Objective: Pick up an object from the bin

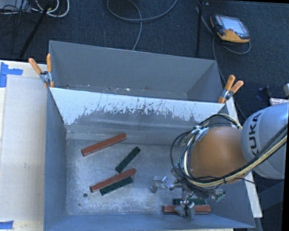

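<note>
Brown stick (203, 209): flat on bin (137, 82) floor, front right, close to wall. End effector (186, 209) low over its middle, likely for balanced lift; spread or pinching, cannot tell. Green stick right alongside it; other sticks (113, 180) well apart, leftward, clear of approach.

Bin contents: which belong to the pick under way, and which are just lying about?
In play: gripper, over the front-right brown bar.
Lying about: rear brown bar; lone green bar; middle brown bar; second green bar alongside it; third green bar, beside the front-right brown bar.
</note>
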